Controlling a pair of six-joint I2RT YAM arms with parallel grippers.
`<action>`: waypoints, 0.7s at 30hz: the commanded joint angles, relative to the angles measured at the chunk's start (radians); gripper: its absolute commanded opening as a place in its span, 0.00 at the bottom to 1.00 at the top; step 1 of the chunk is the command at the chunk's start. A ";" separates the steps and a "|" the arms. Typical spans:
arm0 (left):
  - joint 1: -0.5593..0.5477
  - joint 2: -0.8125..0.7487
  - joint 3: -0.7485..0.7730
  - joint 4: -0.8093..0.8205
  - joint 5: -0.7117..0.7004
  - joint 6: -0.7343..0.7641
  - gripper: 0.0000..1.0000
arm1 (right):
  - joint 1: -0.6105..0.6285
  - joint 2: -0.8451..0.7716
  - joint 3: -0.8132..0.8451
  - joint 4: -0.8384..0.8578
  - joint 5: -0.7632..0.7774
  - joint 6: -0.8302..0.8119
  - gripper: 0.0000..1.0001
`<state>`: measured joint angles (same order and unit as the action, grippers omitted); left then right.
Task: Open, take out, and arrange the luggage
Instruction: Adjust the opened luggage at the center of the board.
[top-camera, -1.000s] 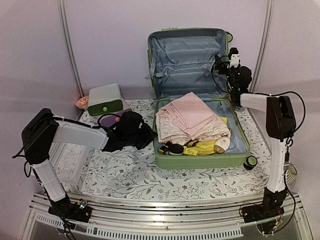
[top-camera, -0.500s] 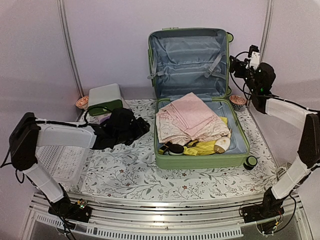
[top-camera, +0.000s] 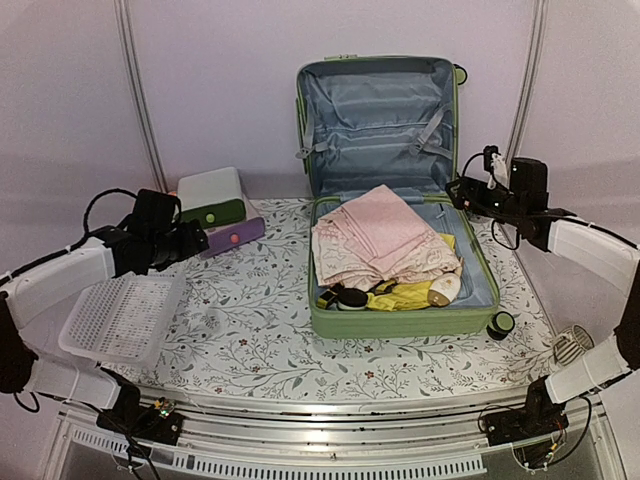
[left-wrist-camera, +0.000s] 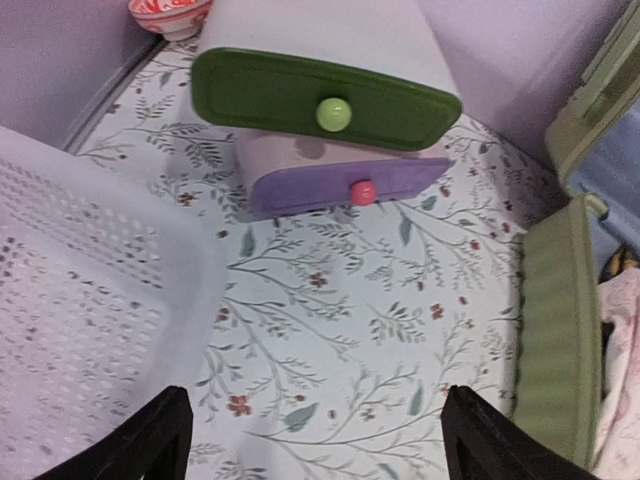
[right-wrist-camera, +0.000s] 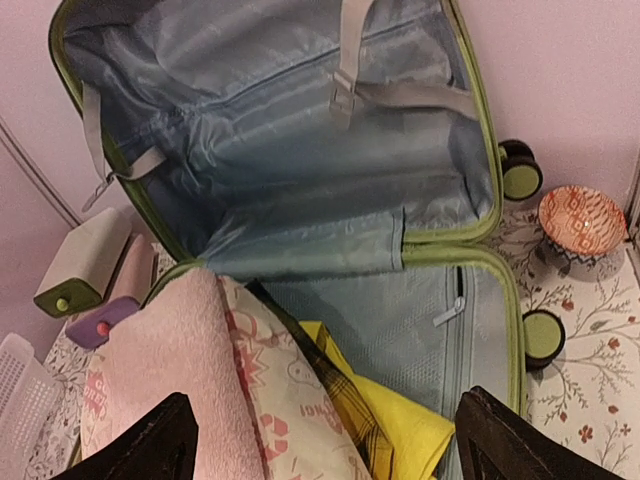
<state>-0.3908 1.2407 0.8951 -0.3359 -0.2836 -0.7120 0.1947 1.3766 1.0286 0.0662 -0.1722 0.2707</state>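
Luggage (top-camera: 400, 322) open (clothes (top-camera: 375, 235) inside); left end effector (left-wrist-camera: 315, 440), right end effector (right-wrist-camera: 325, 445) gape empty.

A large light-green hard-shell suitcase (top-camera: 400, 322) lies open on the floral-print desk (top-camera: 270, 350), lid upright, folded pink cloth (top-camera: 380, 235) atop its contents, left claw (top-camera: 195, 240) near a white perforated plastic basket (top-camera: 120, 320), right claw (top-camera: 458, 192) beside its hinge.

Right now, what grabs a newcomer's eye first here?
The luggage lies wide open at the table's back centre, its lid upright against the wall. Its lower half is heaped with a folded pink cloth, and yellow fabric peeks out at the near edge. Next comes the white perforated basket at the front left, with a green-fronted drawer box and a purple-fronted one behind it.
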 joint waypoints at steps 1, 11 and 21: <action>0.037 -0.046 -0.014 -0.190 -0.065 0.145 0.89 | -0.001 -0.039 -0.026 -0.144 -0.065 0.018 0.91; 0.150 0.030 -0.149 -0.120 0.031 0.149 0.71 | 0.000 -0.054 -0.014 -0.142 -0.098 0.035 0.92; 0.155 0.080 -0.139 -0.117 0.153 0.170 0.50 | 0.000 -0.104 -0.074 -0.116 -0.096 0.041 0.92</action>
<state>-0.2344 1.3247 0.7399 -0.4690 -0.2279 -0.5598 0.1944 1.3251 0.9916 -0.0669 -0.2523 0.3000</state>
